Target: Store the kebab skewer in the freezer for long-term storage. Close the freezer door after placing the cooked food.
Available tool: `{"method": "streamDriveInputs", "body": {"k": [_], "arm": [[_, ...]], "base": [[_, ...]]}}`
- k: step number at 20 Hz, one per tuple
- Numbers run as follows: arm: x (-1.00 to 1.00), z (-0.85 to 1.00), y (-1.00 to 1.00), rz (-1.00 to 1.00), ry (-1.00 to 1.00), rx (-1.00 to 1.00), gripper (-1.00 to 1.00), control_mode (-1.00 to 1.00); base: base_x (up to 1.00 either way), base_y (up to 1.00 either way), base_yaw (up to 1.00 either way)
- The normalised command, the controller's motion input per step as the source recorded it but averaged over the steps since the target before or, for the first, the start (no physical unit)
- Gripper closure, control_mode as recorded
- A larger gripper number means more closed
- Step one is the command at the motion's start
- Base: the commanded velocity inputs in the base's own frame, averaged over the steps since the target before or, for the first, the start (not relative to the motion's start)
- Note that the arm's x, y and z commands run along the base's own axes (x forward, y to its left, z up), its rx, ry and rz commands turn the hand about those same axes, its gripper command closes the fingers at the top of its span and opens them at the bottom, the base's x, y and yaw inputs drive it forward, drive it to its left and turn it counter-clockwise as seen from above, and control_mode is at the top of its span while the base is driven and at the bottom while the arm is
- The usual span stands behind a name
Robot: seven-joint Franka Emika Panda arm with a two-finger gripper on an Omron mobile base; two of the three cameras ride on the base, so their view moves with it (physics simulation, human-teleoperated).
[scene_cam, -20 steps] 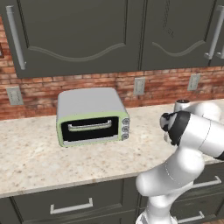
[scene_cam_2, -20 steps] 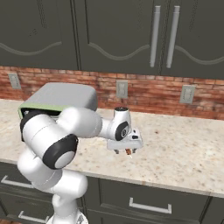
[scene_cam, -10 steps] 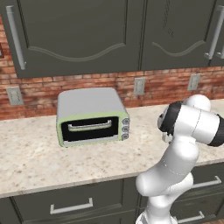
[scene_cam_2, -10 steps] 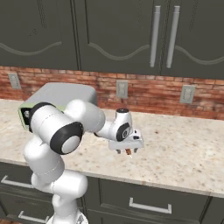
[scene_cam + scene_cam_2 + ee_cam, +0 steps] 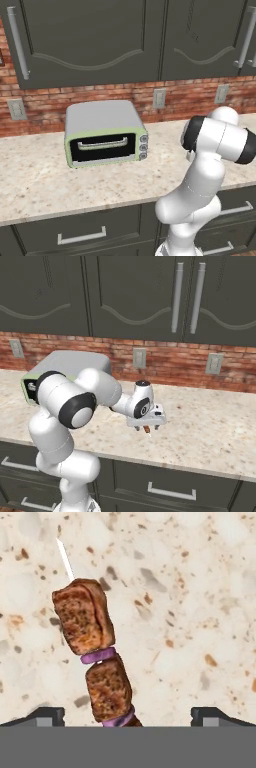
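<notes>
My view from the left base camera showed the toaster oven (image 5: 105, 132), grey on top with a pale green front and a dark window, standing on the speckled desk (image 5: 35, 185) against the brick backsplash (image 5: 45, 102), beneath dark upper cabinets (image 5: 95, 40). My white arm rose at the lower right of that view. From the right base camera, the toaster oven (image 5: 75, 363) sat at the left, partly behind my arm, and my tool (image 5: 146, 427) hung just above the desk (image 5: 210, 426), well to the right of the oven. The kebab skewer (image 5: 147, 429) projected as a small orange-brown piece below my tool. In the hand view, the kebab skewer (image 5: 95, 657) ran from the bottom edge upward, two browned chunks separated by purple slices, its white tip pointing to the upper left over the desk (image 5: 190, 612). My fingertips (image 5: 47, 716) stood wide apart at either side, touching nothing visible; whether they gripped the skewer lower down I could not tell.
</notes>
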Motion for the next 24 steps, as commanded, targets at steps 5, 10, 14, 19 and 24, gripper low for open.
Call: {"method": "streamDriveInputs", "body": {"k": [5,10,14,19,24], "arm": [[0.0,-0.05,0.0,0.0,0.0,0.0,1.0,-1.0],[0.0,-0.04,0.0,0.0,0.0,0.0,1.0,-1.0],[0.03,0.0,0.05,0.0,0.0,0.0,1.0,-1.0],[0.0,0.09,-0.04,-0.04,0.0,0.0,1.0,-1.0],[-0.32,0.94,0.27,-0.15,-0.01,0.0,1.0,-1.0]], "base": [[0.0,0.0,0.0],[0.0,0.0,0.0],[0.0,0.0,0.0],[0.0,0.0,0.0],[0.0,0.0,0.0]]}}
